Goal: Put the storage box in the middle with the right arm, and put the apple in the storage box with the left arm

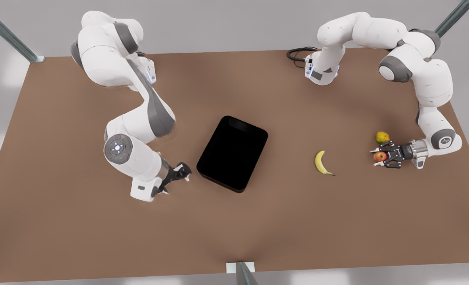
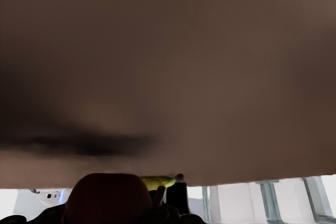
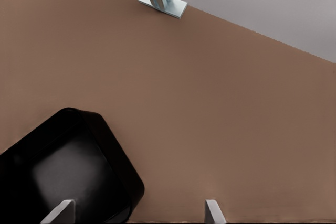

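The black storage box (image 1: 233,152) lies flat near the table's middle, turned at an angle. My right gripper (image 1: 183,171) hovers high just off the box's corner at the front view's left, open and holding nothing. In the right wrist view the storage box (image 3: 68,174) lies by my spread right gripper (image 3: 139,214). The small red apple (image 1: 379,156) is held in my left gripper at the front view's right. My left gripper (image 1: 378,158) lies level with its fingers against both sides of the apple. The apple (image 2: 107,199) looms dark and close in the left wrist view.
A yellow banana (image 1: 321,162) lies between the box and the apple. A yellow-green and orange fruit (image 1: 382,137) sits just behind the apple, close to the left gripper. The brown table (image 1: 258,221) stretches wide toward its front edge, where a metal post (image 1: 242,273) stands.
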Controlling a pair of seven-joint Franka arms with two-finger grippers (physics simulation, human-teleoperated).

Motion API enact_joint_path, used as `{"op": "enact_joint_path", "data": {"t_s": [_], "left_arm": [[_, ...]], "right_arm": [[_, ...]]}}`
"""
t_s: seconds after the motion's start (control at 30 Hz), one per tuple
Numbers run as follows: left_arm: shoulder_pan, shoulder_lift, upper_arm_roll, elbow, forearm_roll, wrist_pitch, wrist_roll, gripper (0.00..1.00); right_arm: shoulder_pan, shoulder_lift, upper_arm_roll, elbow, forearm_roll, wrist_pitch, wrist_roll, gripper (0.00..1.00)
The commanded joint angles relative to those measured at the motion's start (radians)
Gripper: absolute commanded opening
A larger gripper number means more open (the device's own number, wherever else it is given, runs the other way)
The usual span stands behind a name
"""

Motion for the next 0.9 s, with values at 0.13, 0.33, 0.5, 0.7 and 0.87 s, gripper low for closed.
{"op": "enact_joint_path", "data": {"t_s": [0.13, 0.33, 0.5, 0.7, 0.87], "left_arm": [[-0.006, -0.088, -0.075, 0.078, 0.101, 0.003, -0.144, 0.41], [-0.032, -0.215, -0.401, 0.224, 0.488, 0.046, -0.236, 0.41], [-0.050, -0.258, -0.739, 0.251, 0.842, 0.078, -0.279, 0.41], [-0.116, -0.243, -1.063, 0.221, 1.218, 0.217, -0.430, 0.41], [-0.305, -0.203, -1.080, 0.218, 1.356, 0.385, -0.693, 0.41]], "right_arm": [[-0.059, -0.251, -0.030, -0.011, -0.231, -0.459, 0.059, 1.00], [-0.189, -0.851, -0.119, -0.845, -0.185, -0.051, 0.031, 1.00], [-0.192, -0.857, -0.121, -0.925, -0.182, -0.052, 0.029, 1.00], [-0.191, -0.862, -0.121, -0.930, -0.182, -0.057, 0.017, 1.00], [-0.191, -0.871, -0.139, -0.933, -0.182, -0.062, 0.000, 1.00]]}}
